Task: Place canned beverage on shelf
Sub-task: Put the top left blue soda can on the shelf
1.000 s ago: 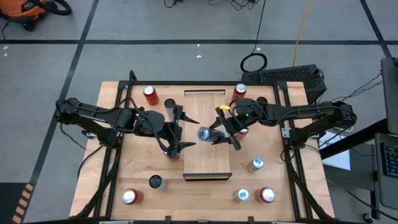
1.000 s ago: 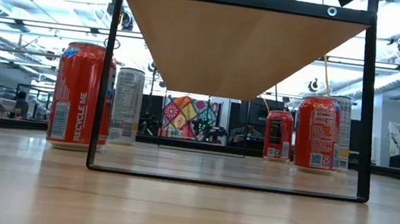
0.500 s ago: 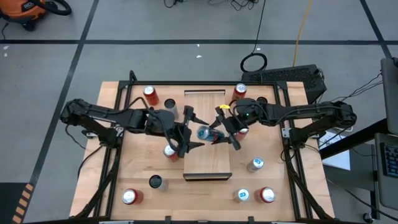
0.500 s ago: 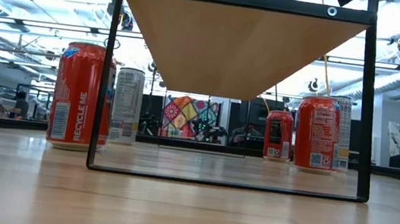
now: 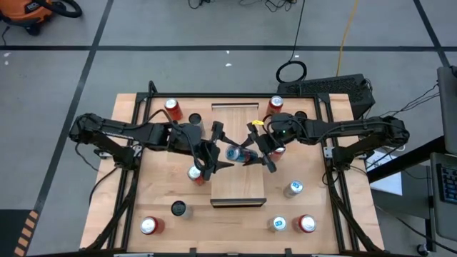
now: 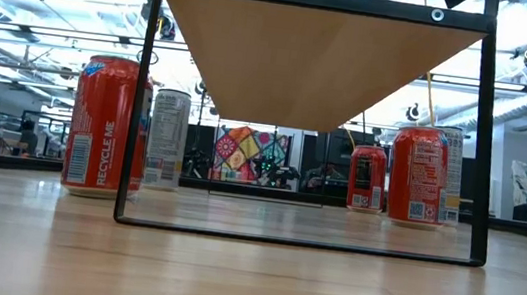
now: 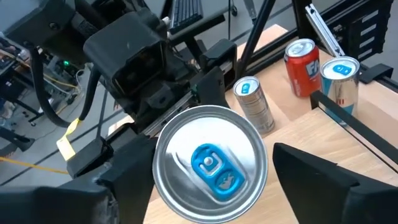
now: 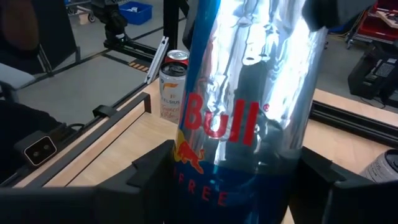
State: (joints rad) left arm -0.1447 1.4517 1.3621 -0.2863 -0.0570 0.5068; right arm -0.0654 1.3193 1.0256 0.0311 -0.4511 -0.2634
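Left pincer (image 5: 217, 148) has slid in from the shelf's left edge and now brackets the can's (image 5: 235, 153) top, fingers spread either side, not clamped yet. Right pincer (image 5: 255, 150) grips the can's body, holding it tilted over the middle of the shelf (image 5: 238, 189). Looks like a handover starting. Can: slim, shiny silver-blue aluminium, blue pull tab. Shelf: matte pale wood, flat, black metal frame.
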